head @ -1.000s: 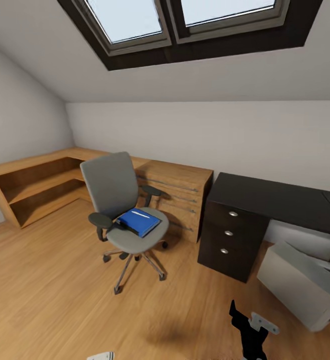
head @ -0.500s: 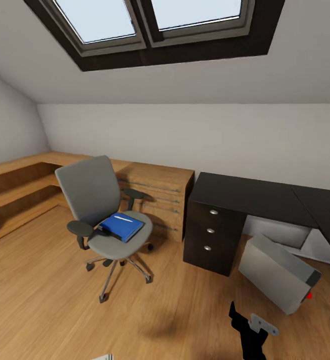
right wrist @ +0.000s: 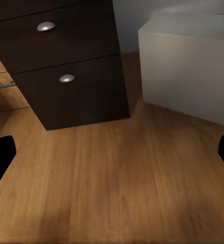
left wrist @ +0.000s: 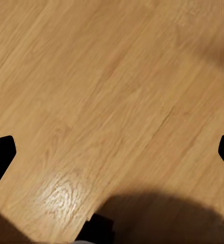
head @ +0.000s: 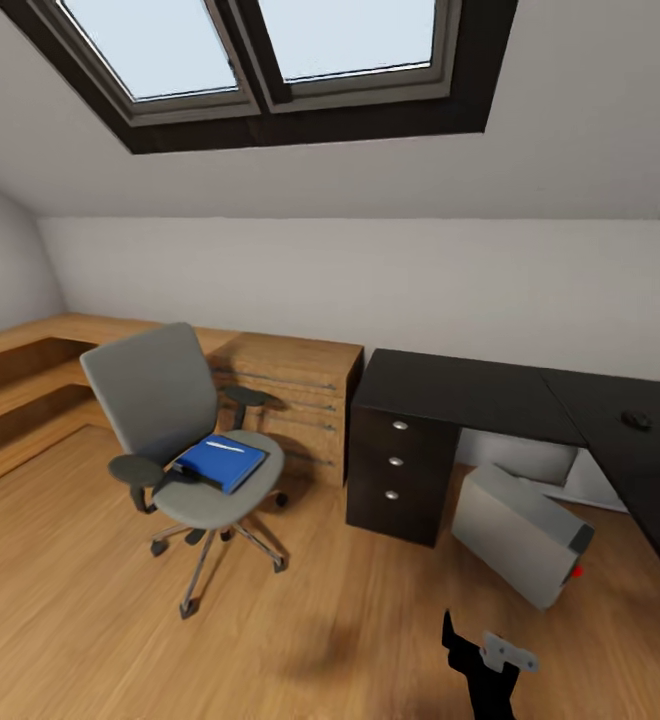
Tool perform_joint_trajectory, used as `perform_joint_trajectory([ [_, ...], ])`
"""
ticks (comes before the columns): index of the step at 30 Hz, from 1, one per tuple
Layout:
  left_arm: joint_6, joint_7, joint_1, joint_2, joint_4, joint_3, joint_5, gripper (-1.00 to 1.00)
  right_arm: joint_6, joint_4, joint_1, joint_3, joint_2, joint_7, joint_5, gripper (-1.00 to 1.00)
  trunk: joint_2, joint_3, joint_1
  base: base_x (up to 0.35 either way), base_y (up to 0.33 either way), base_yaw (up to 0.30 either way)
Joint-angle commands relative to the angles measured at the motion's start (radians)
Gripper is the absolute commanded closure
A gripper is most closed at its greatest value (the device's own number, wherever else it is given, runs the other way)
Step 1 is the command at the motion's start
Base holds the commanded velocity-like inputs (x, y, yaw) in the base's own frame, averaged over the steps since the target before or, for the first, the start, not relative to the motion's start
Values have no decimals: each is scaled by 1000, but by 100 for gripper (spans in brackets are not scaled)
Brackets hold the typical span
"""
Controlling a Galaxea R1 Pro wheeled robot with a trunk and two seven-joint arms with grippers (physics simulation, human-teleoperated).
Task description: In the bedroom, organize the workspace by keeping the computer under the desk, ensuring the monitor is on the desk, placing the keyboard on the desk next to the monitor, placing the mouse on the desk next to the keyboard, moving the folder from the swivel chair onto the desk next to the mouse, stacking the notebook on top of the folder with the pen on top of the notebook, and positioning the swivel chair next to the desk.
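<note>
So, little is done yet: your folder (head: 220,461) lies on the swivel chair (head: 175,440) at about 9 o'clock, the white pen (head: 222,448) on it. The computer (head: 522,534) sits tilted on the floor beside the drawer unit (head: 398,470) (not quite under the surface (head: 470,390)). A mouse (head: 635,420) rests at 3 o'clock. Both wrist cameras show your jaws spread wide, holding nothing, over the floor (left wrist: 112,91).

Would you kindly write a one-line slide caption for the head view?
Attic bedroom: blue folder on the grey swivel chair, computer tilted beside the black desk.
</note>
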Motion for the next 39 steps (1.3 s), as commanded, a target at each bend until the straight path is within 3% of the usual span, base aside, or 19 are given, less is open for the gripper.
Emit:
perform_joint_trajectory([
  [1,-10,-1,0,0,3,5,5,-100,-6,2,-1,-7,0,2,4,-100,7,4,-5,-303,0,-100],
  [17,-18,-2,0,0,9,5,5,-100,-37,2,1,-7,9,2,8,-100,119,78,-66,-320,0,-19],
  [39,-19,-2,0,2,14,5,7,-100,-33,3,1,-7,10,-4,5,-100,273,151,-150,-69,0,0],
])
